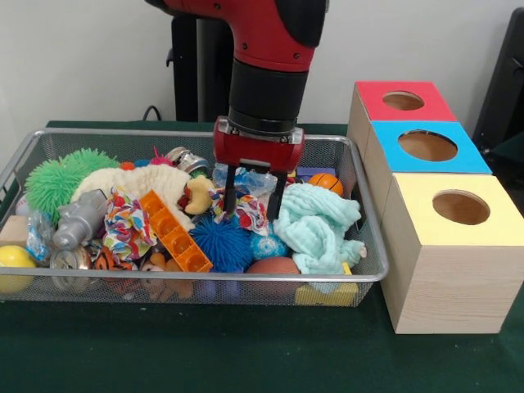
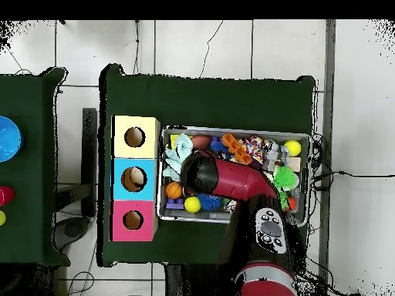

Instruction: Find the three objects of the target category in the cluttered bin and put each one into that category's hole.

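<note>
The wire mesh bin [image 1: 372, 274] holds a heap of toys; it also shows in the overhead view [image 2: 301, 137]. My gripper [image 1: 253, 206] is open and lowered into the bin's middle. Its fingers [image 1: 230, 195] stand either side of a frilly printed fabric ball [image 1: 250, 211]. A second fabric ball [image 1: 127, 226] lies left of centre, and also shows in the overhead view [image 2: 253, 145]. I see no third one. The yellow-topped box's hole [image 1: 461, 207] is right of the bin, nearest the camera, and also shows in the overhead view [image 2: 134, 137]. In the overhead view the arm hides the gripper.
A pale muslin cloth [image 1: 323, 225] lies just right of the gripper, and a blue spiky ball [image 1: 221, 242] in front of it. An orange block [image 1: 173, 231], a green spiky ball [image 1: 61, 176] and a silver figure [image 1: 78, 219] lie left. The blue-topped box [image 1: 427, 146] and red-topped box [image 1: 403, 101] stand behind the yellow one.
</note>
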You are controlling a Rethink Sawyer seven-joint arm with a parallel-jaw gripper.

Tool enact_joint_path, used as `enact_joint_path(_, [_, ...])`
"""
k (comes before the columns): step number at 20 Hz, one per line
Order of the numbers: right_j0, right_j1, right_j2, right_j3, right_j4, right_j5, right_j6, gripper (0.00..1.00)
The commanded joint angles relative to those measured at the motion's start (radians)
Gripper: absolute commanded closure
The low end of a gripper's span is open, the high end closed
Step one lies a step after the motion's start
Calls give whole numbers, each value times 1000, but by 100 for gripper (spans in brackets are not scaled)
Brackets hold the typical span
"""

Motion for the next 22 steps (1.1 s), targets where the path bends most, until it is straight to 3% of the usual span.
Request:
enact_joint_path(1, [18,65,-13,16,-31,-37,163,0])
enact_joint_path(13, [12,56,-57,8,-53,-12,122,0])
enact_joint_path(22, [22,-3,-67,86,-46,34,122,0])
